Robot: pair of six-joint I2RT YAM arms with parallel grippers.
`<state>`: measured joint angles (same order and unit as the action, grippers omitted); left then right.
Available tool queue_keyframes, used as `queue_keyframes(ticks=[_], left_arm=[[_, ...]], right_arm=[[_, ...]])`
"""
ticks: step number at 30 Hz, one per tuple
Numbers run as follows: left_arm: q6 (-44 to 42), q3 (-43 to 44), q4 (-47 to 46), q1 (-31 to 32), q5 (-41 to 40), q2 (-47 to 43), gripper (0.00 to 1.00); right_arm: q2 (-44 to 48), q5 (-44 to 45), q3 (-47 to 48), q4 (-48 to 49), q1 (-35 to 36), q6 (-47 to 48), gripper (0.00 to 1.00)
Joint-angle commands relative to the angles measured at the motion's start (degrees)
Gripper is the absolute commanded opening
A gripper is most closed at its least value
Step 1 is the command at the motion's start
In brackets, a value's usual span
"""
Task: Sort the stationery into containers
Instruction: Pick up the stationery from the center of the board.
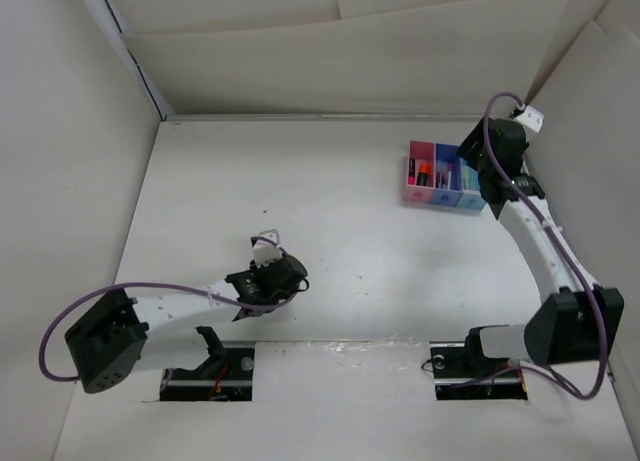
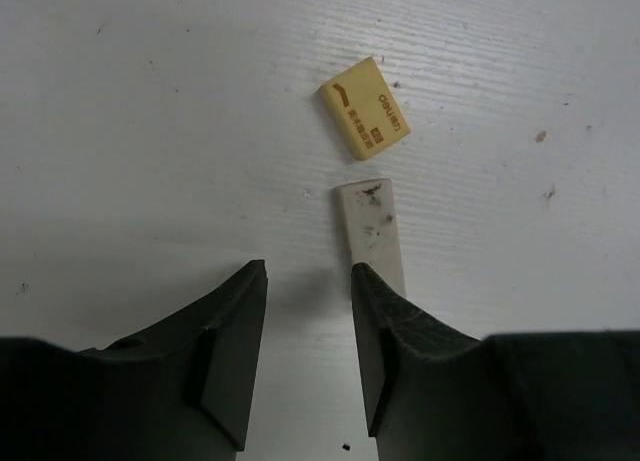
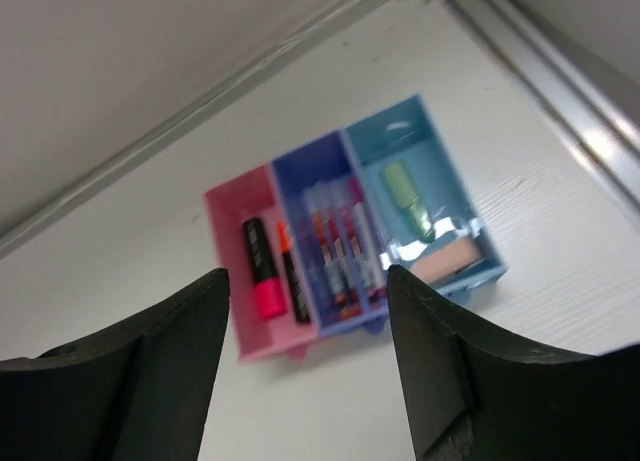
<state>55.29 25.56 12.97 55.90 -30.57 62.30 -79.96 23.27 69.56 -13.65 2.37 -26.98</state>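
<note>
Left wrist view: a flat yellow rectangular eraser [image 2: 365, 109] and a longer off-white smudged eraser [image 2: 371, 231] are being seen lying just apart on the white desk [image 2: 150, 131]. The off-white one's near end is being overlapped by a tip of the left fingers [image 2: 385, 331], which are being held spread and empty. At the desk's far right, black highlighters [image 3: 260, 271] are being held by the pink plastic bin [image 3: 222, 209], thin pens [image 3: 340, 251] by the dark blue bin [image 3: 300, 161], and a green stick-shaped item [image 3: 405, 196] by the light blue bin [image 3: 430, 116]. Above these, the right fingers [image 3: 430, 351] are being held wide apart, gripping nothing.
</note>
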Motion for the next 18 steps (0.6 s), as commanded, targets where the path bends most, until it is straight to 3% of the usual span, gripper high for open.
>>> queue_keyframes(ticks=[1, 6, 10, 18], left_arm=[[2.1, 4.2, -0.1, 0.8, -3.0, 4.9, 0.35], [9.4, 6.2, 2.4, 7.1, -6.7, 9.8, 0.34], [12.2, 7.4, 2.9, 8.5, -7.4, 12.0, 0.34], [18.5, 7.9, 5.5, 11.6, -9.4, 10.8, 0.34]], right_arm=[[8.5, -4.8, -6.4, 2.5, 3.9, -1.1, 0.69], [15.1, -6.6, -13.3, 4.9, 10.8, -2.3, 0.69], [17.0, -6.6, -15.5, 4.9, 15.1, -2.3, 0.69], [21.4, -6.1, -19.1, 4.9, 17.5, -1.1, 0.69]])
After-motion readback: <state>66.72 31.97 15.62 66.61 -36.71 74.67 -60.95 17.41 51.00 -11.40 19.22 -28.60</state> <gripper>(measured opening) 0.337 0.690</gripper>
